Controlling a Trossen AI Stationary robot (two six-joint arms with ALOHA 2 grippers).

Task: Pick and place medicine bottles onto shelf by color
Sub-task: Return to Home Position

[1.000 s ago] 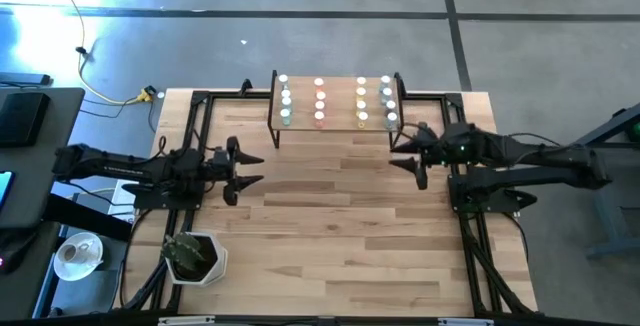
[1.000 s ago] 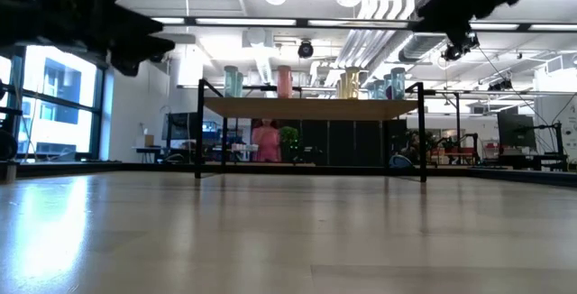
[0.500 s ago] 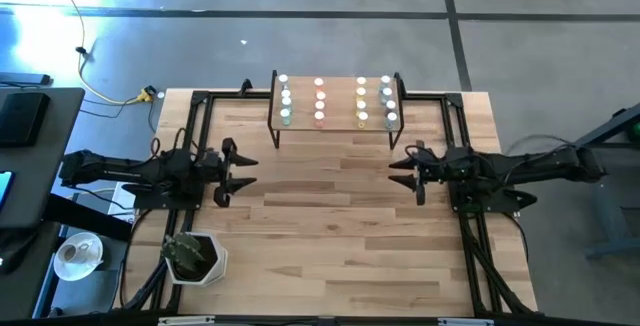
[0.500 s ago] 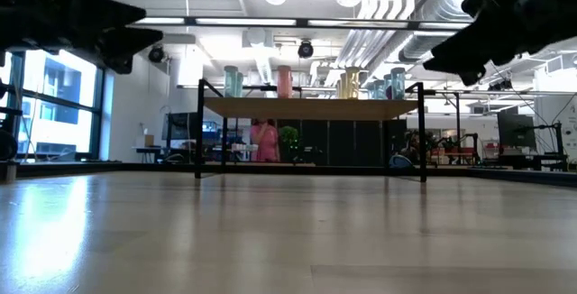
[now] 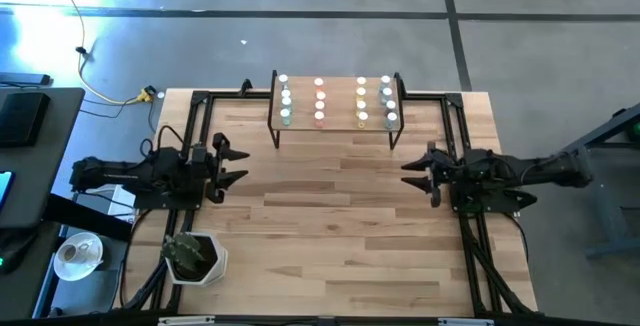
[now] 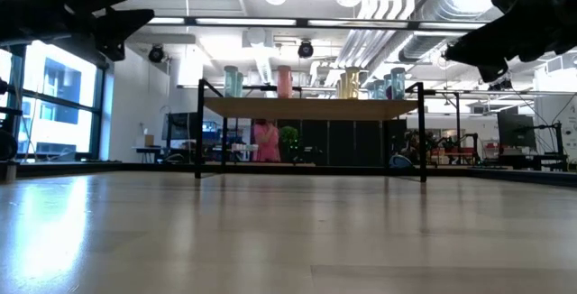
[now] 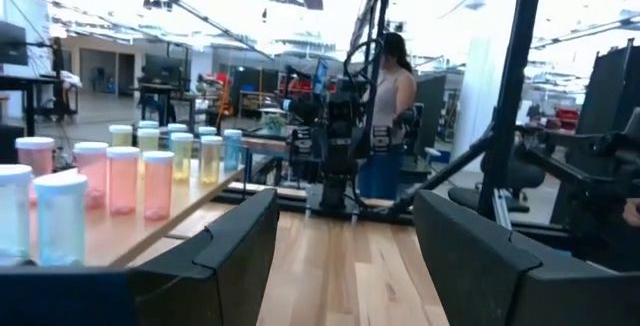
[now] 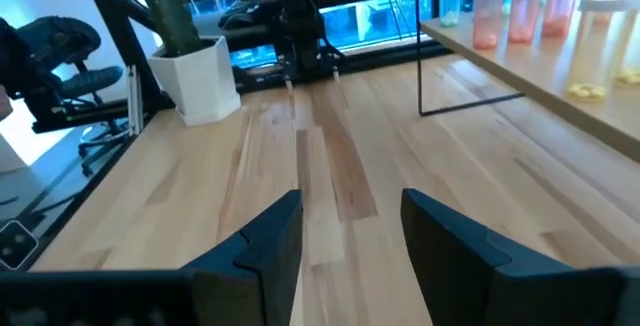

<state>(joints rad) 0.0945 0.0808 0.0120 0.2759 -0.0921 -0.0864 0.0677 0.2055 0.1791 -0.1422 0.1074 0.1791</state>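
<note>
Tabletop (image 5: 330, 216) flanked by left gripper (image 5: 234, 162) at nine o'clock and right gripper (image 5: 414, 174) at three, both spread empty: retract level, clear of the twelve-o'clock shelf (image 5: 340, 102).

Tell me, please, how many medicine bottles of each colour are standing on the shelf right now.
Green bottles: 4
Pink bottles: 4
Yellow bottles: 4
Blue bottles: 4
Total: 16, each colour in its own column on the shelf.
</note>
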